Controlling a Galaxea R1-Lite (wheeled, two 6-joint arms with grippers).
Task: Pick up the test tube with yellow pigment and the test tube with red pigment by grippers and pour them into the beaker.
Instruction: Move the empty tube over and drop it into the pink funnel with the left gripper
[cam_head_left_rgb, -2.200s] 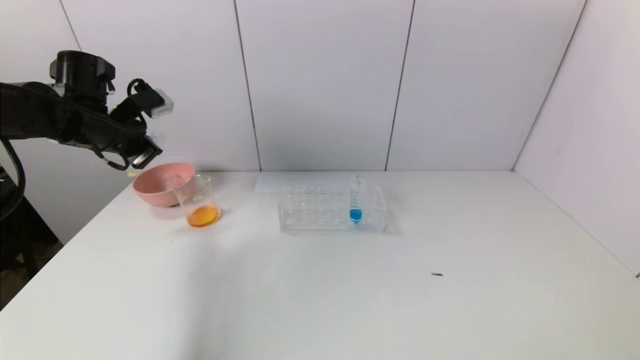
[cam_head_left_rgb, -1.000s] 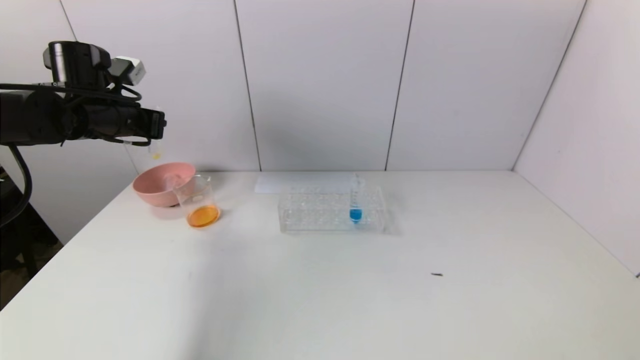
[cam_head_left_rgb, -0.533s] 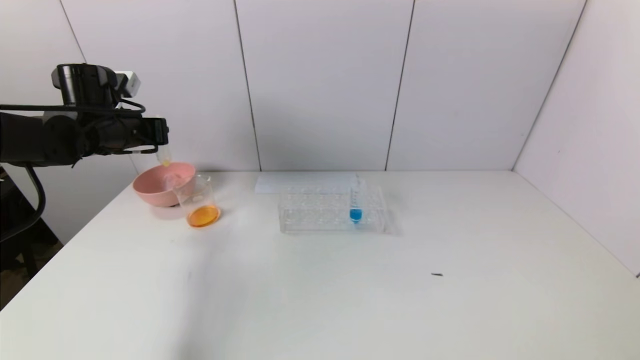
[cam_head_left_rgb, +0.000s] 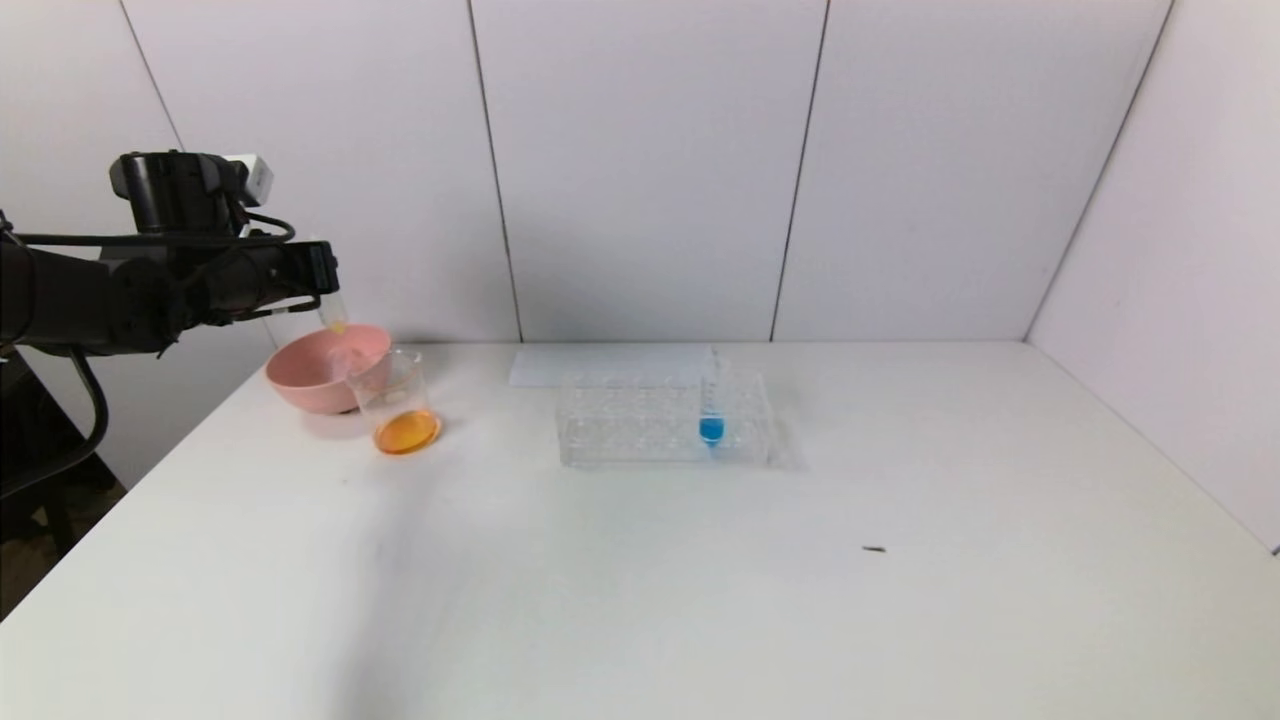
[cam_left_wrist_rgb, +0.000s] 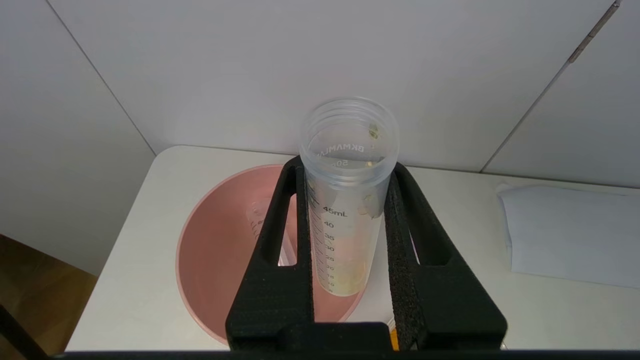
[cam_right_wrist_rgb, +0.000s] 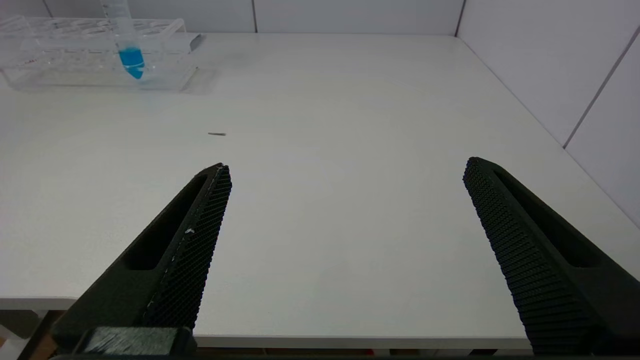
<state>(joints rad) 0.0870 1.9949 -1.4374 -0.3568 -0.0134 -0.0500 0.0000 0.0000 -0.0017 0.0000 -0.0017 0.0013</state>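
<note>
Left hand (cam_left_wrist_rgb: 345, 235) pinches the test tube with yellow pigment (cam_left_wrist_rgb: 345, 200) above the pink bowl (cam_head_left_rgb: 315, 375) at the bench's (cam_head_left_rgb: 640, 580) far-left corner. The beaker (cam_head_left_rgb: 398, 405), holding orange liquid, stands close to the bowl. Right hand (cam_right_wrist_rgb: 345, 172), spread, hovers over the bench's near-right edge

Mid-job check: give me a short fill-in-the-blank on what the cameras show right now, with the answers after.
1. The left gripper is shut on a nearly empty test tube held above the ____ bowl.
2. The liquid at the bottom of the beaker is ____.
3. The one tube standing in the clear rack holds ____ liquid.
4. The right gripper, low at the table's near edge, has its fingers ____.

Missing words: pink; orange; blue; open
</note>
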